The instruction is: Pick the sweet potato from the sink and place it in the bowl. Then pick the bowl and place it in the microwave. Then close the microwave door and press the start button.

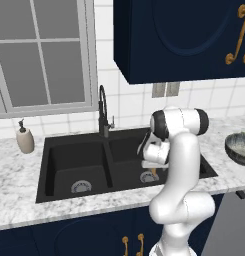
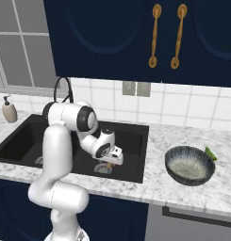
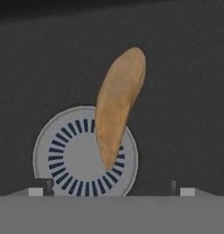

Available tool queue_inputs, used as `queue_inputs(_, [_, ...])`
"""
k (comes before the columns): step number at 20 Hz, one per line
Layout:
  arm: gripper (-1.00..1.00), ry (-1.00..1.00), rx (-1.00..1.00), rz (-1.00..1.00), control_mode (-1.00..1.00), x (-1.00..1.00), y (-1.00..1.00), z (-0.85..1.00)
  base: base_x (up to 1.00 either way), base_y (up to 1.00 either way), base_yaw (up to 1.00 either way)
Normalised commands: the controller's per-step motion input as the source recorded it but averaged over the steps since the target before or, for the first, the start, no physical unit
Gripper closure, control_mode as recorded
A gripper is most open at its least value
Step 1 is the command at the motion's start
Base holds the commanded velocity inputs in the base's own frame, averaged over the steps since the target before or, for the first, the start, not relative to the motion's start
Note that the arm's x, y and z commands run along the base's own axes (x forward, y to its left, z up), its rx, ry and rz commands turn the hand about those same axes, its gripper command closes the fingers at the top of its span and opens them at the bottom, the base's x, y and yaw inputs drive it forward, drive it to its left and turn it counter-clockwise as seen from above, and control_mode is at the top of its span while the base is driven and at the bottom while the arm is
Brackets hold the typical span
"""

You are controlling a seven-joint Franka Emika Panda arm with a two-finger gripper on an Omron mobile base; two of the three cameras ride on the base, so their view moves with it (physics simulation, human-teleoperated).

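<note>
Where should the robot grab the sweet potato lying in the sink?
Probably around its thick middle, coming straight down from above. The sweet potato lies flat on the sink floor, one tapered end over the drain. The open gripper should close across its narrow width, not along its length.

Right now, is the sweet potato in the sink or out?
In: the sweet potato lies on the sink floor, partly over the round drain.
</note>
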Motion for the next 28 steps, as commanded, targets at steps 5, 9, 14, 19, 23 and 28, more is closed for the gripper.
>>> queue_inputs(5, [-1.00, 0.00, 0.02, 0.00, -1.00, 0.48, -0.08, -0.31, 0.00, 0.00, 0.00])
queue_inputs(9, [-1.00, 0.02, 0.00, 0.00, -1.00, 0.56, 0.00, -0.40, 0.00, 0.00, 0.00])
queue_inputs(14, [-1.00, 0.04, 0.00, 0.00, -1.00, 0.33, 0.00, -0.43, 0.00, 0.00, 0.00])
queue_inputs(19, [1.00, 0.01, 0.00, 0.00, -1.00, 0.02, 0.08, -0.36, 0.00, 0.00, 0.00])
queue_inputs(23, [1.00, 0.02, 0.00, 0.00, -1.00, 0.00, 0.11, -0.13, 0.00, 0.00, 0.00])
queue_inputs(28, [1.00, 0.00, 0.00, -0.01, -1.00, -0.16, 0.05, 0.09, 0.00, 0.00, 0.00])
